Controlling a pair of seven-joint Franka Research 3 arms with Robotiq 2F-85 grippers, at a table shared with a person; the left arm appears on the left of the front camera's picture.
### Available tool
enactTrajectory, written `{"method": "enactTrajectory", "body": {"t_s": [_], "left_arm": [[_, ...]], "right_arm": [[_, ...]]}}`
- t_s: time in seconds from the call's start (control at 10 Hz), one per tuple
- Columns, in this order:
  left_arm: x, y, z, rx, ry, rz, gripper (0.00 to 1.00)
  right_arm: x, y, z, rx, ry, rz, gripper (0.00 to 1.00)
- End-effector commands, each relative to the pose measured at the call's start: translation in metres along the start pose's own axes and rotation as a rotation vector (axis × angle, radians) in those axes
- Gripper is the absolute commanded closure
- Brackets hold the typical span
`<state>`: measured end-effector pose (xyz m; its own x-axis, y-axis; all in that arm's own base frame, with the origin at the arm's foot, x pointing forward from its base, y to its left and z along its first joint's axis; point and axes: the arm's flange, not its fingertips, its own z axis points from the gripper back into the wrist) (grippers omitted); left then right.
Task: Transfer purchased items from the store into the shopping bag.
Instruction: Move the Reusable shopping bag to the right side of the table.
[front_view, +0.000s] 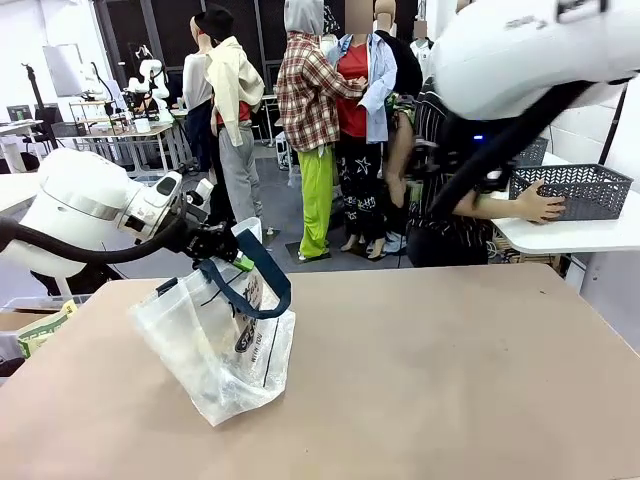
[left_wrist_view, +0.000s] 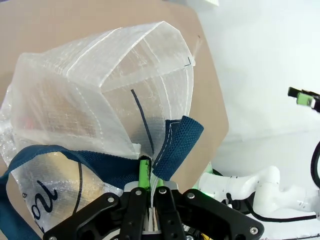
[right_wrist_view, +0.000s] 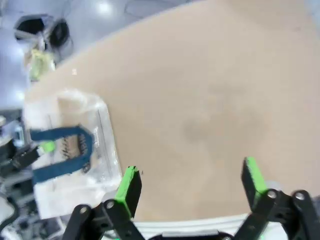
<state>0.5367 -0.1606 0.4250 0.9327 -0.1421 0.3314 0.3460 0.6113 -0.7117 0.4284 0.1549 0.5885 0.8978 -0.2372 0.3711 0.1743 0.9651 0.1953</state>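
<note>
**Bag held open, basket yet to reach the counter**

The robot's left hand (left_wrist_view: 149, 186) is clamped tight on the rim of the shopping bag (front_view: 215, 350), pinching the thin whitish plastic just beside a navy strap (left_wrist_view: 177, 145) and lifting that edge so the mouth gapes above the counter (front_view: 430, 380). The bag sits near the counter's left end, sagging and leaning away from the grip, its lower part resting on the surface and its second strap looping down the front. Seen from the left wrist, the inside of the bag looks empty. The right hand (right_wrist_view: 190, 182) hangs high above the counter, well to the right of the bag, its green pads spread wide with nothing between them. The basket (front_view: 572, 190) stands on a white side table well beyond the bag, at the far right, with a person's hand (front_view: 540, 205) resting on its near edge; what it contains cannot be made out. No item looks to have gone into the bag so far. The risks, as judged from here: the pinch holds only a sliver of slippery film, so a tug or a dropped item could pull the rim free and collapse the mouth; and the limp bag may tip further, spilling whatever lands near its edge.
</note>
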Motion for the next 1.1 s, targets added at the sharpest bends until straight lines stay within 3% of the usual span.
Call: {"method": "enactTrajectory", "body": {"t_s": [0.0, 0.2, 0.3, 0.5, 0.7, 1.0], "left_arm": [[-0.001, 0.001, 0.0, 0.046, -0.01, 0.01, 1.0], [-0.003, 0.001, 0.001, 0.078, -0.022, 0.016, 1.0], [-0.003, 0.002, 0.001, 0.114, -0.032, 0.007, 1.0], [-0.006, -0.004, 0.006, 0.16, -0.058, -0.046, 1.0], [-0.01, -0.01, 0.022, 0.185, -0.088, -0.055, 1.0], [-0.02, -0.024, 0.067, 0.334, -0.154, -0.036, 1.0]], "right_arm": [[-0.001, -0.031, -0.013, 0.009, 0.005, -0.162, 0.0], [-0.001, -0.054, -0.031, 0.067, 0.026, -0.209, 0.0], [0.01, -0.05, -0.011, -0.013, 0.019, -0.141, 0.0], [0.01, -0.05, -0.011, -0.013, 0.019, -0.141, 0.0], [0.01, -0.05, -0.011, -0.013, 0.019, -0.141, 0.0], [0.01, -0.05, -0.011, -0.013, 0.019, -0.141, 0.0]]}}
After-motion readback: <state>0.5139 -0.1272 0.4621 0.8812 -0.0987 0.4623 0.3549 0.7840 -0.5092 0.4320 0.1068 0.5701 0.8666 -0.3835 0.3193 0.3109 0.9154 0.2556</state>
